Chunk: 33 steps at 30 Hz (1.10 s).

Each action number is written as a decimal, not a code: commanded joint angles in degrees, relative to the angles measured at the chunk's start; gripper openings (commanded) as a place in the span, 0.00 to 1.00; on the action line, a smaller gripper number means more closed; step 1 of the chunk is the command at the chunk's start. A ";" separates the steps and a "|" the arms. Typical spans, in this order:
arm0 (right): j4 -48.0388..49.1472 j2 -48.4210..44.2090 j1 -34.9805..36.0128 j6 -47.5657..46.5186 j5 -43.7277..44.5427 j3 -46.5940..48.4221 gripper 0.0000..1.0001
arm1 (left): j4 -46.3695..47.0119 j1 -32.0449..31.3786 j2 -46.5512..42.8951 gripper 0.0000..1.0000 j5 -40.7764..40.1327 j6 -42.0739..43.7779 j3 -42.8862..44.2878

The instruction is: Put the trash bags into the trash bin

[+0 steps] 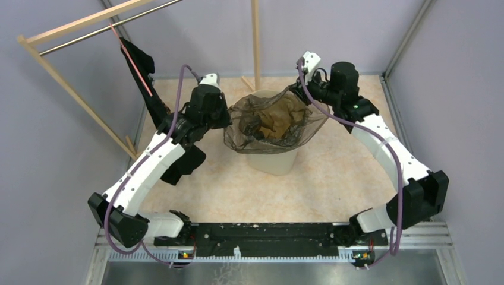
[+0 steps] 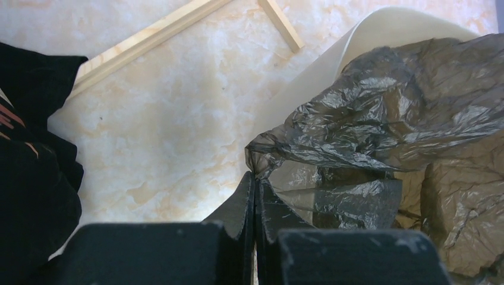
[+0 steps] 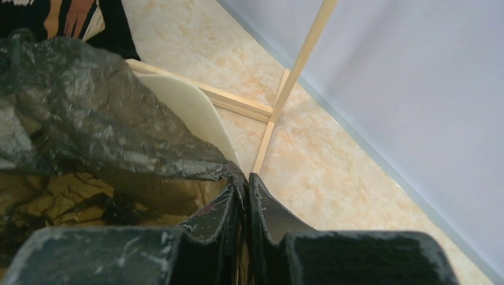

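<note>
A thin dark translucent trash bag is stretched open over the cream trash bin in the middle of the table. My left gripper is shut on the bag's left edge; the film bunches at the fingertips beside the bin's rim. At the bag's right corner my right gripper is shut on the film, which pinches in at its fingertips, with the bin's wall just behind. The bag's middle sags into the bin, showing crumpled brownish folds.
A wooden rack with a metal rail stands at the back left, a black garment with a pink strap hanging from it. One wooden post rises behind the bin. Purple walls close in left, back and right.
</note>
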 commanded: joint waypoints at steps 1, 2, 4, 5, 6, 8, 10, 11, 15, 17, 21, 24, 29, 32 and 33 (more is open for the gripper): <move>0.55 4.97 -1.99 6.58 0.25 6.33 0.09 | 3.13 0.46 1.75 0.00 -2.30 1.53 3.82; -0.62 6.51 -2.55 7.53 -0.46 7.93 0.09 | 3.51 0.47 2.19 0.00 -2.60 1.54 4.03; -3.27 9.46 -3.43 8.99 -2.00 11.63 0.09 | 4.32 0.56 2.98 0.00 -3.19 1.48 4.29; -4.28 10.81 -3.71 9.64 -2.49 13.12 0.09 | 4.79 0.64 3.36 0.00 -3.45 1.39 4.51; -4.83 11.92 -4.01 10.43 -2.81 14.33 0.09 | 5.24 0.66 3.69 0.00 -3.80 1.32 4.63; -5.62 14.09 -4.73 11.93 -3.60 16.30 0.10 | 6.39 0.76 4.46 0.00 -4.27 1.20 5.10; -7.24 16.29 -5.27 13.01 -3.70 18.56 0.11 | 8.08 0.78 4.86 0.00 -4.88 1.40 4.98; -8.02 17.28 -5.57 13.65 -3.70 20.19 0.11 | 8.61 0.82 5.23 0.00 -5.52 1.57 5.05; -10.67 21.00 -6.93 16.65 -3.54 24.58 0.16 | 8.88 1.58 8.31 0.00 -6.75 2.27 6.48; -12.59 22.88 -7.32 17.34 -3.33 26.82 0.18 | 9.56 1.91 9.70 0.00 -6.88 2.56 6.83; -16.90 25.42 -7.44 16.42 -2.82 30.11 0.19 | 10.44 2.86 12.15 0.00 -6.85 2.21 7.02; -18.89 25.85 -7.55 16.17 -1.21 30.25 0.19 | 11.21 3.47 13.33 0.00 -5.60 1.29 6.37; -20.82 26.06 -8.40 17.21 0.38 30.21 0.22 | 11.64 4.51 15.86 0.00 -2.60 0.91 6.03; -21.26 26.47 -8.82 17.32 0.52 29.62 0.22 | 10.80 4.65 17.54 0.00 -1.13 0.93 5.62; -21.38 26.59 -9.00 17.64 0.52 29.40 0.22 | 10.73 4.63 17.79 0.00 -0.52 0.93 5.13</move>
